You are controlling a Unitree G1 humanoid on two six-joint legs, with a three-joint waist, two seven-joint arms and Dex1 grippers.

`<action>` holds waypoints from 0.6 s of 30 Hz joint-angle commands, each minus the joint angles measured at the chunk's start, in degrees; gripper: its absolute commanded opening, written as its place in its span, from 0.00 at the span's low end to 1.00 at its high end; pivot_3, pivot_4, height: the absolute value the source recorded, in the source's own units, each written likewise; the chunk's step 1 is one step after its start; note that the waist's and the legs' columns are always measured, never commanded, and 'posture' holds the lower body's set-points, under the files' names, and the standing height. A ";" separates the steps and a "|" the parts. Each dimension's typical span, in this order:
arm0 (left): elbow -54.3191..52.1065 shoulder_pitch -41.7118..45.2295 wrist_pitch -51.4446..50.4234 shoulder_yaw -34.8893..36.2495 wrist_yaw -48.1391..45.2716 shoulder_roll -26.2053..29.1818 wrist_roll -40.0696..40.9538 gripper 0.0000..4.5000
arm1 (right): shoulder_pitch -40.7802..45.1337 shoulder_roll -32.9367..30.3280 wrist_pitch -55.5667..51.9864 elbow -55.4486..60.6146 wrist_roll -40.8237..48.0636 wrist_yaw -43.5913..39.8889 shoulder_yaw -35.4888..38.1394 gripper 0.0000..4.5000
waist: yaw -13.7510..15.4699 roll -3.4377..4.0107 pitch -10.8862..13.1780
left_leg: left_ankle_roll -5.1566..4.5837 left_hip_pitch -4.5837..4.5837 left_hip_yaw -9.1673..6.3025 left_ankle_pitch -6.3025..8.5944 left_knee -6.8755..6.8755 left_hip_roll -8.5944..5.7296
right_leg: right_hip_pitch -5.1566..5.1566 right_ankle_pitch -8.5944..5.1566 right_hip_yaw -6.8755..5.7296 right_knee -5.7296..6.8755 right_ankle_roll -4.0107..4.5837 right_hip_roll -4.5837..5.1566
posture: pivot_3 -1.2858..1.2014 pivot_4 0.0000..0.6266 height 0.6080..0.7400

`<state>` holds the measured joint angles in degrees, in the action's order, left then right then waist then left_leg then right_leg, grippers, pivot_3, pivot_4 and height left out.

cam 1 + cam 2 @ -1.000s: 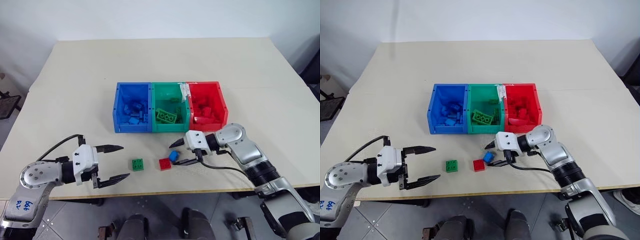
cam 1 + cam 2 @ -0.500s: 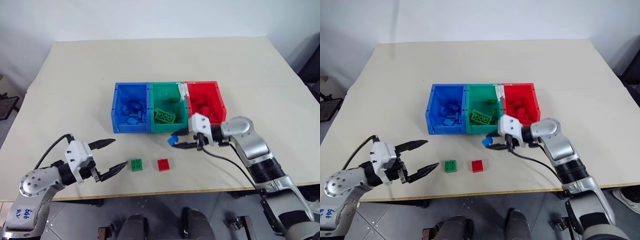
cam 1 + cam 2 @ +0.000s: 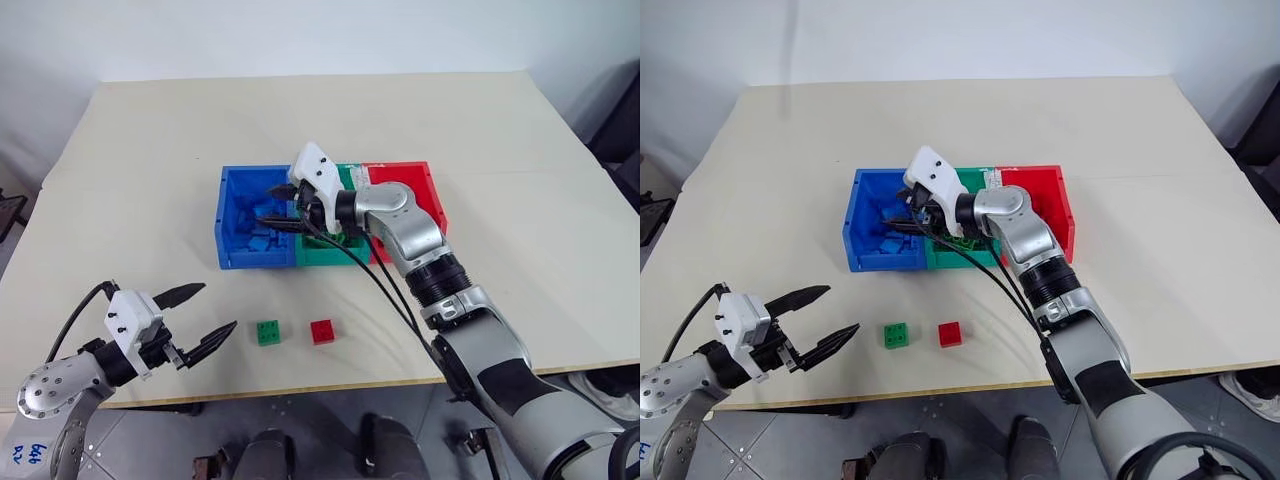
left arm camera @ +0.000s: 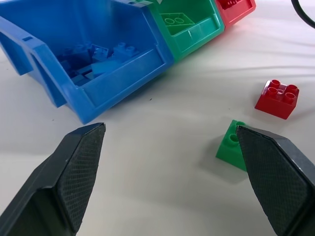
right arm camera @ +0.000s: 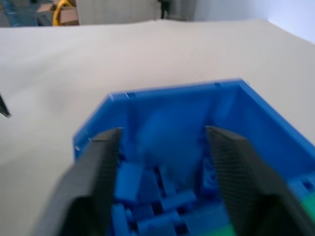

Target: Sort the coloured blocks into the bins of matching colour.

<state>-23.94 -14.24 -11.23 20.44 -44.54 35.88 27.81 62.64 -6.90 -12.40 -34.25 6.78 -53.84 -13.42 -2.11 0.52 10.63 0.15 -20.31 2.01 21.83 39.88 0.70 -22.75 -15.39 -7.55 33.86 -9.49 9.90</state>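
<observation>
From the head, the right gripper (image 3: 288,207) hangs over the blue plastic bin (image 3: 230,222), hiding part of the heap inside. One green studded brick (image 3: 268,332) and one red (image 3: 322,331) sit flat on the table (image 3: 150,150).

Left wrist: left gripper (image 4: 170,179) gapes empty.

Right wrist: fingers (image 5: 101,162) parted, nothing between; blurred blue bricks (image 5: 162,196) below.

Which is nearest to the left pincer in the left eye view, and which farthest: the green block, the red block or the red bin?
From the left pincer:
1. Green block, just beside its tips.
2. Red block, beyond the green one.
3. Red bin, at the row's far end.
</observation>
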 commanded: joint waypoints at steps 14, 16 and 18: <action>3.75 3.92 0.74 1.16 -5.60 4.78 0.65 1.00 | -24.94 -20.65 9.70 29.52 14.36 -22.74 8.53 0.99 | 0.51 0.00 0.00 | 0.02 0.02 0.08 0.02 0.00 0.06 | 0.03 -0.01 0.03 -0.09 0.04 -0.04 | 0.52 0.24 1.00; 6.43 4.58 1.71 1.61 -8.25 6.53 0.20 1.00 | -32.27 -25.77 10.23 33.26 16.48 -25.78 11.39 0.99 | 0.48 0.00 0.01 | 0.01 0.07 0.14 0.02 -0.02 0.08 | 0.03 -0.02 0.08 -0.09 0.06 -0.05 | 0.52 0.24 1.00; 9.63 5.69 2.75 2.35 -10.52 8.32 -0.14 1.00 | -39.54 -30.39 11.73 35.88 17.88 -27.75 14.82 0.99 | 0.83 0.00 0.01 | 0.01 0.06 0.14 0.03 -0.03 0.10 | 0.03 -0.02 0.07 -0.10 0.07 -0.07 | 0.52 0.24 1.00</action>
<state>-16.29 -8.88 -10.03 20.77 -53.06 43.05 27.71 25.79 -34.97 -2.25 -1.72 22.30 -79.41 -2.14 -1.27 0.52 10.64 0.15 -20.25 2.14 21.88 39.84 0.79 -22.71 -15.41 -7.50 33.74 -9.42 9.84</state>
